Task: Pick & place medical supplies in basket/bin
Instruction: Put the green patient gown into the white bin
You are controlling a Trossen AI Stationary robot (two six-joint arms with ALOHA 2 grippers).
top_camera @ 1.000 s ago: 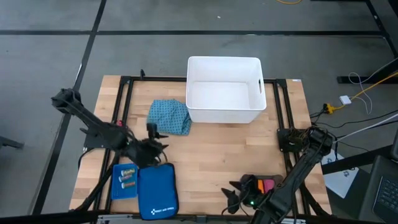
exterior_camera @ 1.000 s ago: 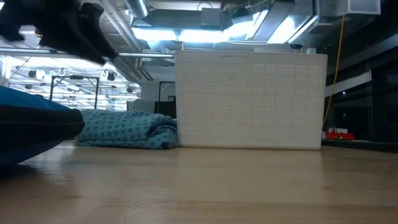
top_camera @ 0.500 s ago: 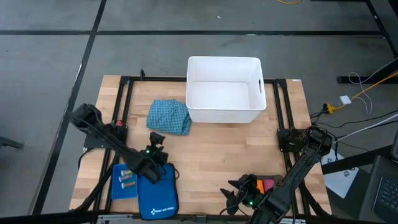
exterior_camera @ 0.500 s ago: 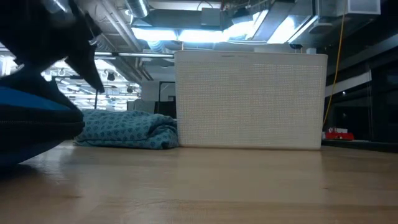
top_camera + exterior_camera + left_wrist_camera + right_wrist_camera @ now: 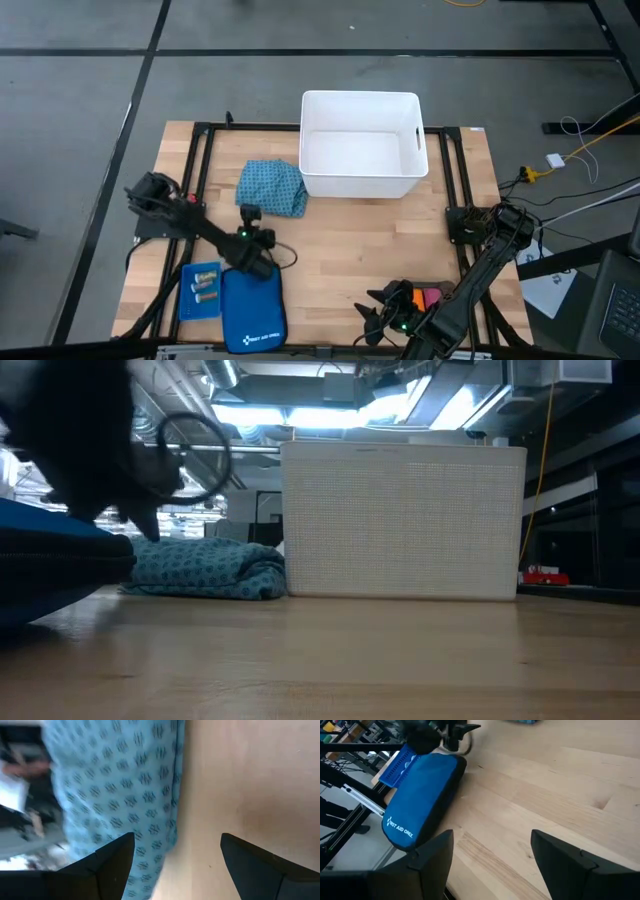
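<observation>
The teal patterned cloth bundle (image 5: pixel 272 187) lies on the table just left of the white tub (image 5: pixel 360 178), which is seen side-on in the low view (image 5: pixel 400 520). My left gripper (image 5: pixel 248 213) hovers open on the near side of the cloth (image 5: pixel 115 795), with the cloth's edge and bare wood between its fingers (image 5: pixel 177 842). Tiny yellowish vials (image 5: pixel 205 290) lie in a blue tray. The pink block (image 5: pixel 432 298) sits at the near right edge beside my right gripper (image 5: pixel 375 312), which waits open (image 5: pixel 490 842). An orange object lies right beside the pink block.
The large blue zip pouch (image 5: pixel 252 310) lies at the near left beside the vial tray, under the left forearm; the right wrist view shows it too (image 5: pixel 420 795). A black frame (image 5: pixel 200 130) runs round the tabletop. Bare wood (image 5: pixel 370 240) lies between the tub and the right gripper.
The left arm has swung down, so its forearm now lies over the pouch's far end. Its gripper has stayed just on the near side of the cloth. The cloth and the tub have not moved.
</observation>
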